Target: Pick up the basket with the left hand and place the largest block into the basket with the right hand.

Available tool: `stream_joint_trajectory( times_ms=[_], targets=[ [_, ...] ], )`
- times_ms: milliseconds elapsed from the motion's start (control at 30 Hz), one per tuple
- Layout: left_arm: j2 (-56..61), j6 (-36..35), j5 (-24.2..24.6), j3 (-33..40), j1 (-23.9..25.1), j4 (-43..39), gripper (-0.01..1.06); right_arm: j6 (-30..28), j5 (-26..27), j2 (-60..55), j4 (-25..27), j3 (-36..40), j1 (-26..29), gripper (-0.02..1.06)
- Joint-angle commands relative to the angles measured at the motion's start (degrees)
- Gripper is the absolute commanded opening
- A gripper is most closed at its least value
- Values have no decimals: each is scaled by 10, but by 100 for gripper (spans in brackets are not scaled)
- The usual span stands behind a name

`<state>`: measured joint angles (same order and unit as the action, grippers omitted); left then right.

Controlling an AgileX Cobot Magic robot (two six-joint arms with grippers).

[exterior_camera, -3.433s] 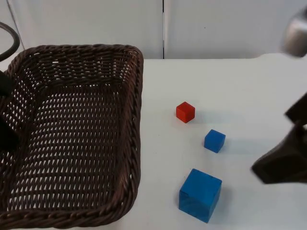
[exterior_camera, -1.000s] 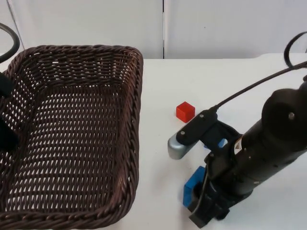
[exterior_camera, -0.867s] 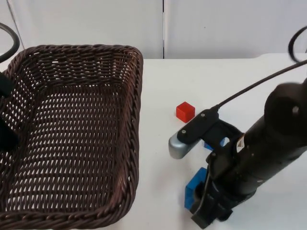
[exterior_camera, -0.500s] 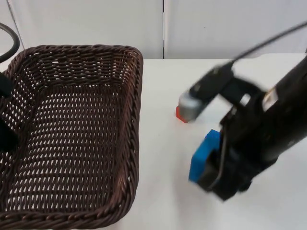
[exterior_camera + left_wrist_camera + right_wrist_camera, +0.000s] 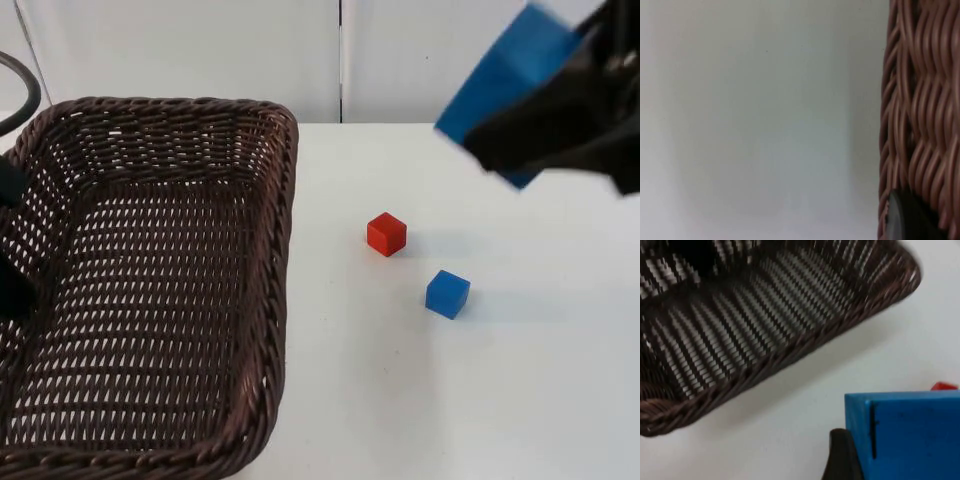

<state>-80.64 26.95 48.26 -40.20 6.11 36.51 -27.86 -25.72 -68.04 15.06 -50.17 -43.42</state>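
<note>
1. The brown wicker basket (image 5: 150,280) takes up the left half of the top view, from the upper left down to the lower edge. Its woven floor is bare, with no block inside it. The right wrist view looks down into the same bare weave.
2. The left gripper (image 5: 12,270) is a dark shape at the far left edge of the top view, at the basket's left wall. In the left wrist view its black fingertip (image 5: 907,220) lies against the woven rim (image 5: 920,100), clamped on the basket.
3. The right gripper (image 5: 545,125) is in the upper right of the top view, raised above the table and pinching the large blue block (image 5: 505,85) between its fingers. In the right wrist view the block's blue face sits beside one black fingertip (image 5: 842,455).
4. The large blue block is well to the right of the basket, not over it.
5. The small blue block (image 5: 447,294) rests on the white table (image 5: 400,400), right of centre in the top view.
6. The red block (image 5: 386,234) lies near it, up and to the left, between it and the basket.
</note>
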Motion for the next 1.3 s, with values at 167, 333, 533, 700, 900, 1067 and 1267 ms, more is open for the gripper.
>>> stream_joint_trajectory(
  times_ms=[167, 333, 533, 700, 900, 1067, 1267],
  targets=[
    [8, 2, 0, -3, 2, 12, 0, 2, 19, 23, 3, -3, -4, 0],
    [8, 2, -2, -3, 2, 13, 0, 2, 20, 23, 3, -3, -4, 0],
    [8, 2, -3, -3, 2, 11, 0, 2, 29, 23, 3, -3, -4, 0],
    [8, 2, -3, -3, 2, 9, 0, 2, 45, 23, 7, -3, -4, 0],
    [8, 2, -2, -3, 2, 10, 0, 2, 46, 23, 7, -3, -4, 0],
    [8, 3, -2, -3, 2, 10, 0, 2, 39, 23, 7, -19, -4, 0],
    [8, 9, -2, -3, 2, 10, 0, 2, 9, 9, 7, -62, -4, 0]
  ],
)
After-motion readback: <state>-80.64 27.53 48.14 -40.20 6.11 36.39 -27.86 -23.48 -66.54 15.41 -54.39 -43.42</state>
